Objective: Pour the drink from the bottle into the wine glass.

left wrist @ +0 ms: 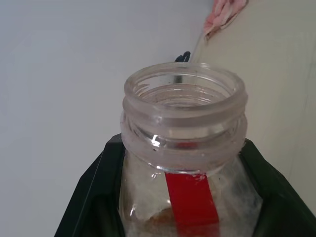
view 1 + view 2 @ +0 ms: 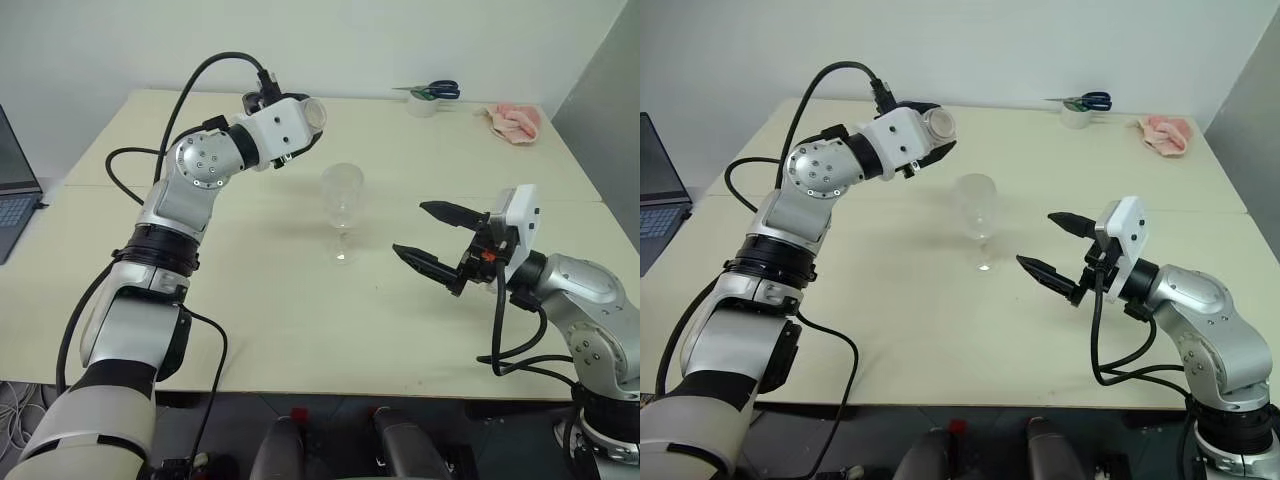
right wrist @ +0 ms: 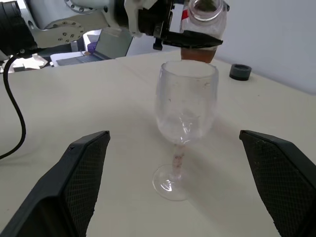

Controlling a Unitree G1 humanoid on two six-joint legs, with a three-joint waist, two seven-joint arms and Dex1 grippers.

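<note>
L tool grips bottle behind wine glass; R tool released, table mid.

bottle: clear glossy plastic, threaded neck, smooth red label strip
wine glass: clear, smudged, glossy
worktop: matt cream, smooth
right fingers: matt black plastic, fine-textured pads
cloth: pink, soft, crumpled

I'm seeing the uncapped bottle, held upright with some amber drink inside, hanging behind the empty wine glass standing upright on the desk.
</note>
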